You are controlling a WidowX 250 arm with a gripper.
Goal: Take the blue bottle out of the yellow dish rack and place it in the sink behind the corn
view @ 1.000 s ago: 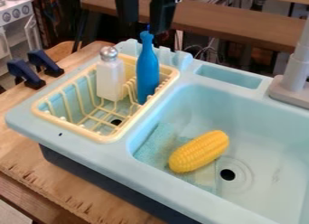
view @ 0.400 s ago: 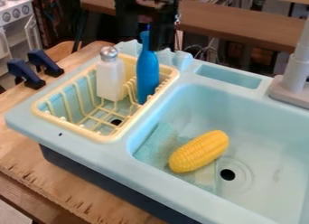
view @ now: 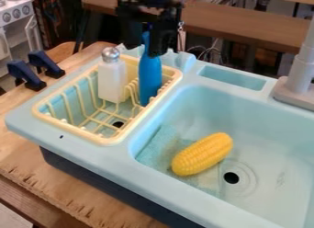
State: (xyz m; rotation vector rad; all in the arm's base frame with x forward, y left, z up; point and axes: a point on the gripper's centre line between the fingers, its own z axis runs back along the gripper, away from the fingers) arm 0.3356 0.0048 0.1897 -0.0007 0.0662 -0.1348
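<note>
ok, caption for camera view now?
End effector at the top of a blue bottle in a yellow rack, beside a silver-capped shaker; toy corn in the sink.

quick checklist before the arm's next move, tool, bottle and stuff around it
- Tool at the top of the blue bottle: ok
- Firm hold on the bottle: cannot tell, contact is unclear
- Bottle upright in the yellow rack: ok
- White shaker upright in the rack, beside the bottle: ok
- Rack free of other things around the bottle: not ok, the shaker stands close by
- Corn away from the bottle: ok, it lies in the sink
</note>
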